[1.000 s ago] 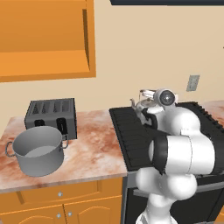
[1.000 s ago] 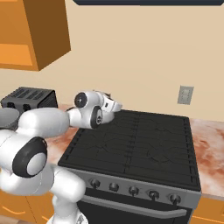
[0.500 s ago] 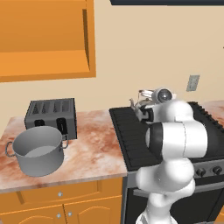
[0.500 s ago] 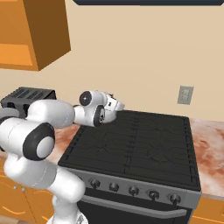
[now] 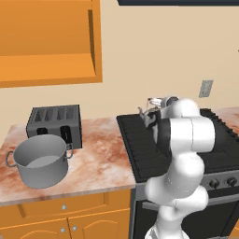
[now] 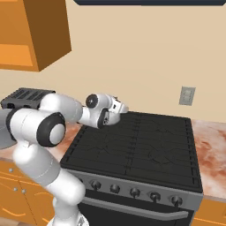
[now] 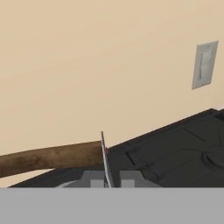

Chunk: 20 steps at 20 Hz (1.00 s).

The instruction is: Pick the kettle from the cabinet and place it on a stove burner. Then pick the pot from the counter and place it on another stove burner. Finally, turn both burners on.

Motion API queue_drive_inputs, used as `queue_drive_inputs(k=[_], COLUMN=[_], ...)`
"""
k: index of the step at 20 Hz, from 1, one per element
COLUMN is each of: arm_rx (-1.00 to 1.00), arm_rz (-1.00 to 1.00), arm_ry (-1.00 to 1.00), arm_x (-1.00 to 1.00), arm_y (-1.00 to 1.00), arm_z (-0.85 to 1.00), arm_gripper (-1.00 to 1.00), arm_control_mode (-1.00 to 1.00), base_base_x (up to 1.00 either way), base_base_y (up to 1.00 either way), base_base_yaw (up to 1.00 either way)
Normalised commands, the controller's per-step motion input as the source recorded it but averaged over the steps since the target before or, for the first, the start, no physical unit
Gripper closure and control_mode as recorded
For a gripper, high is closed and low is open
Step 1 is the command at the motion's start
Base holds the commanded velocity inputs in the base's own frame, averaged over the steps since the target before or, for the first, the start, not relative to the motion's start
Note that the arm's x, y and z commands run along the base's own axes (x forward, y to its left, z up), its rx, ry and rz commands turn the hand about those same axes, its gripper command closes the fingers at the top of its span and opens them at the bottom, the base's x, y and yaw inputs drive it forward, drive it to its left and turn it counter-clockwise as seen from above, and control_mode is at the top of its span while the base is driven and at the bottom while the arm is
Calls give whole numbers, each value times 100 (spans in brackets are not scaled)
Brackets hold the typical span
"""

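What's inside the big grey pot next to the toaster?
Nothing that I can see. The pot on the counter has no lid, and its far inner wall and part of its floor look bare. The near wall hides the rest of the floor.

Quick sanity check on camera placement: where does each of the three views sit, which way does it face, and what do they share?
Left base view: behind the arm on its left, looking forward and down at the counter, pot, toaster and cooktop; the white arm rises at lower right.
Right base view: behind on the right, facing the cooktop and wall outlet; the arm enters from lower left.
Hand view: on the hand, looking along the gripper, shut on a thin handle, toward the wall.
Shared: both base views show cooktop, toaster and outlet; the hand view shares cooktop and outlet.
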Motion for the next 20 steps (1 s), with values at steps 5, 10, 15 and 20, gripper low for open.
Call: queue_drive_inputs(k=[5,10,15,20], arm_rx=[0,0,0,1], arm_rz=[0,0,0,0], arm_ry=[0,0,0,0], arm_x=[25,24,23,24], arm_y=[-6,-4,-2,-5], arm_z=[-25,-20,-17,-9], arm_gripper=[100,100,100,100], arm_control_mode=[-100,-100,-100,-100], base_base_x=[0,0,0,0], base_base_y=[0,0,0,0], base_base_yaw=[0,0,0,0])
